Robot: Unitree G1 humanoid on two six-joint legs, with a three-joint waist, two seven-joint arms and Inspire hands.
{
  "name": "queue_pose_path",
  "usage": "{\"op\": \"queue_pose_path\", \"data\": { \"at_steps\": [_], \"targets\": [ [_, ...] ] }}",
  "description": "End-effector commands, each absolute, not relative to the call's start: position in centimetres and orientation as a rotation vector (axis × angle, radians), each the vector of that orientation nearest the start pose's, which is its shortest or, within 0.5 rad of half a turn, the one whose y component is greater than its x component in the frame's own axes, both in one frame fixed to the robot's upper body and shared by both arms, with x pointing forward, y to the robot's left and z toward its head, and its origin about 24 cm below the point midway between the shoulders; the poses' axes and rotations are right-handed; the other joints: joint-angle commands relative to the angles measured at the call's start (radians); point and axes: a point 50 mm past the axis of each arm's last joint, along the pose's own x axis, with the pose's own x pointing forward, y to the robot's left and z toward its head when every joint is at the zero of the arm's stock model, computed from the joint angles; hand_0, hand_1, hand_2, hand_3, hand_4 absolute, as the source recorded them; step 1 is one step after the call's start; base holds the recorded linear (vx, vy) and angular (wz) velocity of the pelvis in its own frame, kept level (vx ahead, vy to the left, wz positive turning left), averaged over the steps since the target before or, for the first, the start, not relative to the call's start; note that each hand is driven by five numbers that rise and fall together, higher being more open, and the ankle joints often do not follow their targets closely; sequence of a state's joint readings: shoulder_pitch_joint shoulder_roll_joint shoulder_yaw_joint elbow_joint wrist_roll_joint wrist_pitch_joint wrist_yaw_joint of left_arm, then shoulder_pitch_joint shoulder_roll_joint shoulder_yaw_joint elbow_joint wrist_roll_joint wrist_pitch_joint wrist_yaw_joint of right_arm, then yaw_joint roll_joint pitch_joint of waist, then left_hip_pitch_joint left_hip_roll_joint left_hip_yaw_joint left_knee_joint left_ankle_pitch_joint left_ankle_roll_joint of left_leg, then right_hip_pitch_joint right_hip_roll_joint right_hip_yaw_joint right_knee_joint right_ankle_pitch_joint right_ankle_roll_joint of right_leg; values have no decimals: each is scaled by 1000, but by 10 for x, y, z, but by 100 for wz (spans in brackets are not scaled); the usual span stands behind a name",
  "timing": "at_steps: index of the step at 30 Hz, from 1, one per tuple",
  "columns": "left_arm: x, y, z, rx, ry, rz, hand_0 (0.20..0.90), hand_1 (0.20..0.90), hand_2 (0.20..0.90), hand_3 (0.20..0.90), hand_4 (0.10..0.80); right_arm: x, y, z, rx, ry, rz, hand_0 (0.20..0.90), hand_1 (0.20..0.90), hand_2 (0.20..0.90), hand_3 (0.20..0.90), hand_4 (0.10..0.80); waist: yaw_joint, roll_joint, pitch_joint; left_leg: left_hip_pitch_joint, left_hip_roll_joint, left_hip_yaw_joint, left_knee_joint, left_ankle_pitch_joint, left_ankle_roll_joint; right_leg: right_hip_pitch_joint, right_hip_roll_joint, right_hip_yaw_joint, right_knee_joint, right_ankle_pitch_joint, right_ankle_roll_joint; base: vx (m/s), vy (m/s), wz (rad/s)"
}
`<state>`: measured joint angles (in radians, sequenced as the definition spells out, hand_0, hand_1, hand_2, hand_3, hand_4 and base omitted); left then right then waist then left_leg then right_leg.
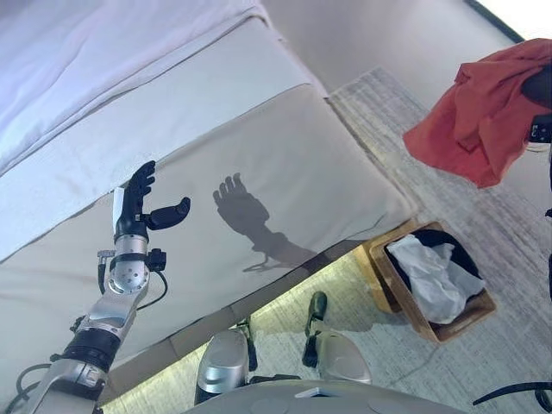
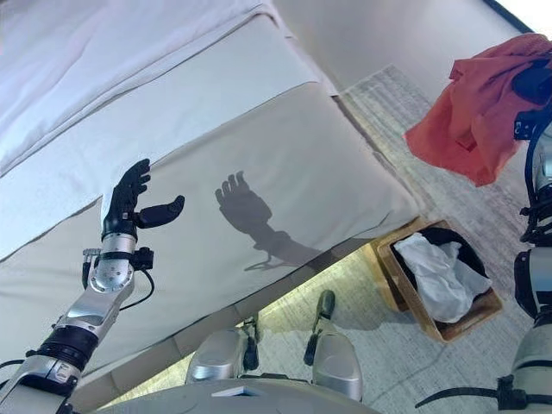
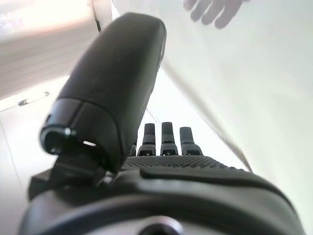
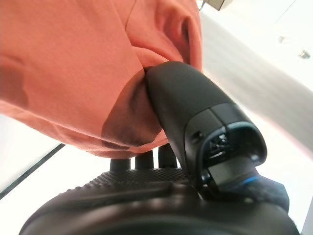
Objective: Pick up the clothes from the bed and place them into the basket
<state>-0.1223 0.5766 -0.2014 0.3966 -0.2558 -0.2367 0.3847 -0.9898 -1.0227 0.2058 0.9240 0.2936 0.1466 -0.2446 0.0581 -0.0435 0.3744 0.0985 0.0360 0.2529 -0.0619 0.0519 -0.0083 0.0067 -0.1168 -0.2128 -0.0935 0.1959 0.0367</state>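
An orange-red garment (image 1: 479,116) hangs in the air at the upper right, above and beyond the basket. My right hand (image 1: 539,86) is shut on it; in the right wrist view its thumb (image 4: 195,112) presses into the bunched orange cloth (image 4: 73,68). The wooden basket (image 1: 479,315) with a dark liner stands on the floor by the bed's corner and holds a white garment (image 1: 435,276). My left hand (image 1: 142,207) is open and empty, held over the beige bed cover (image 1: 285,164).
The bed's white sheet (image 1: 103,60) fills the upper left. A pale woven rug (image 1: 483,224) lies under the basket and along the bed's side. A light strip glows on the floor under the bed's edge.
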Motion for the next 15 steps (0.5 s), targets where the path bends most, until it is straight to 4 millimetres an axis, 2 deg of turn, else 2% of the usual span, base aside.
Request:
{"op": "queue_pose_path", "data": {
  "at_steps": [1, 4, 6, 9, 15],
  "targets": [
    [259, 250, 22, 367, 6, 239, 900, 900, 900, 900, 800, 312, -409, 277, -699, -119, -776, 300, 300, 300, 200, 100, -16, -5, -259, 12, 39, -84, -25, -83, -29, 58, -3, 33, 36, -150, 60, -20, -40, -21],
    [262, 239, 16, 355, 18, 213, 900, 900, 900, 900, 800, 310, -411, 258, -721, -57, -745, 300, 300, 300, 200, 100, -44, -1, -254, 30, 45, -73, -25, -85, -34, 63, 8, 63, 37, -158, 51, -27, -52, -21],
    [263, 236, 16, 354, 19, 205, 900, 900, 900, 900, 800, 310, -411, 253, -723, -40, -737, 300, 300, 300, 200, 100, -48, 1, -253, 33, 46, -70, -25, -86, -36, 65, 10, 68, 36, -159, 49, -16, -41, -26],
    [266, 228, 16, 356, 14, 171, 900, 900, 900, 900, 800, 309, -413, 229, -721, 52, -713, 300, 300, 300, 200, 100, -66, 7, -246, 40, 55, -54, -25, -84, -43, 64, 14, 77, 34, -160, 46, -19, -58, -13],
    [271, 224, 21, 369, 7, 154, 900, 900, 900, 900, 800, 305, -418, 192, -701, 192, -719, 300, 300, 300, 200, 100, -85, 19, -229, 34, 65, -31, -25, -77, -55, 53, 17, 84, 26, -156, 45, -20, -58, -7]
  ]
}}
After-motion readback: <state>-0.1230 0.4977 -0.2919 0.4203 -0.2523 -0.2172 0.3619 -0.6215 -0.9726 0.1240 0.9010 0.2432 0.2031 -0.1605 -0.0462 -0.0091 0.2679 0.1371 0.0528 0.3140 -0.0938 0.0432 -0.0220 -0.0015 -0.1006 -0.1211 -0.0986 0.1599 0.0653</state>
